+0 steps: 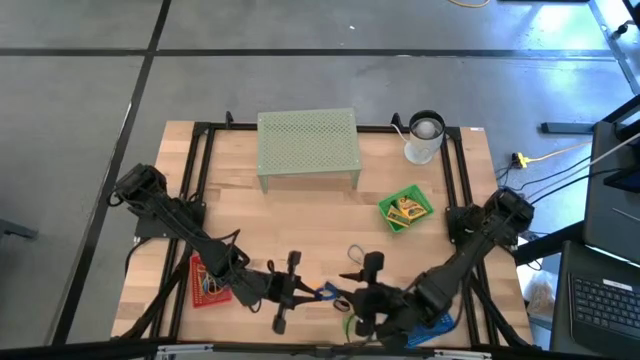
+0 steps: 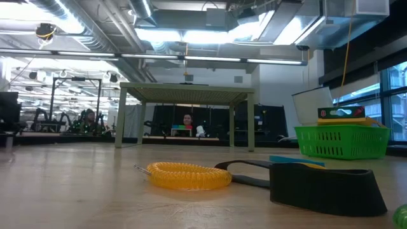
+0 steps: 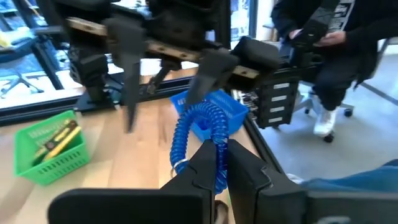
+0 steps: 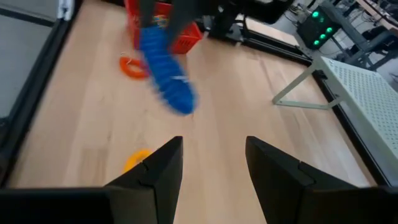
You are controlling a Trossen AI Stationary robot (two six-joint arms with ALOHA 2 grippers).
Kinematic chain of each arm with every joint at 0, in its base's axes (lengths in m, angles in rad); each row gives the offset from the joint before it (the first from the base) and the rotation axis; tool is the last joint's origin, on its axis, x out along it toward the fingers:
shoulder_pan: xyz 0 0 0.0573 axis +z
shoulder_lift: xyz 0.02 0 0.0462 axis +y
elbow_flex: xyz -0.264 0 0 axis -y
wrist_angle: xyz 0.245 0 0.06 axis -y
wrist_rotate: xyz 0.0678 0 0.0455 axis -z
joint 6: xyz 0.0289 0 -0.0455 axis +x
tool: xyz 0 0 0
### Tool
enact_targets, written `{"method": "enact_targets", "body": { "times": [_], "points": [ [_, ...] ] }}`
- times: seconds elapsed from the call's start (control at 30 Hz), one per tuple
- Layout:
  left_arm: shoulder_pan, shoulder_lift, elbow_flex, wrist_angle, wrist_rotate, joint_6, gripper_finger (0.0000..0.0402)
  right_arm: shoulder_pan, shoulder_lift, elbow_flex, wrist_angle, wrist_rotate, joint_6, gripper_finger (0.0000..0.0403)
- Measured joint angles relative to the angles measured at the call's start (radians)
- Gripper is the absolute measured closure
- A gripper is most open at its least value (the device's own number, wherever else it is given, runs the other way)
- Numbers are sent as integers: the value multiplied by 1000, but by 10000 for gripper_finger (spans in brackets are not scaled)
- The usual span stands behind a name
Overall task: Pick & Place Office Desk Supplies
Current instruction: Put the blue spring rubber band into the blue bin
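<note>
Left hand [image 1: 303, 291] near the tabletop [image 1: 300, 215] front edge, fingers pinching a blue coil ring [image 3: 200, 127], held up off the wood. Right hand [image 4: 211, 163] just beside it, fingers spread, holding nothing. Mid tabletop is bare wood. Green tray [image 1: 405, 209] holds yellow boxes [image 3: 57, 138], red tray [image 1: 209, 281] small items; blue tray [image 1: 430, 328] at the front right edge. Orange ring [image 4: 130, 66] and yellow coil ring [image 2: 189, 175] lie loose.

Blue coil [image 4: 166, 71] motion-blurred in right wrist view, red tray's [image 1: 196, 291] contents too small, blue tray [image 1: 436, 328] mostly hidden under right arm
</note>
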Motion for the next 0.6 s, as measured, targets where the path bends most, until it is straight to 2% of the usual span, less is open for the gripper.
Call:
{"method": "enact_targets", "body": {
  "times": [0.17,0.33,0.6],
  "points": [
    [0,0,0,0,11,-4,384,-33,0,0,10,-13,-25,227],
    [1,0,0,-1,11,-3,384,-43,0,0,24,-101,-76,227],
    [19,0,-1,-5,34,-4,384,-43,0,0,135,-107,-147,227]
  ]
}}
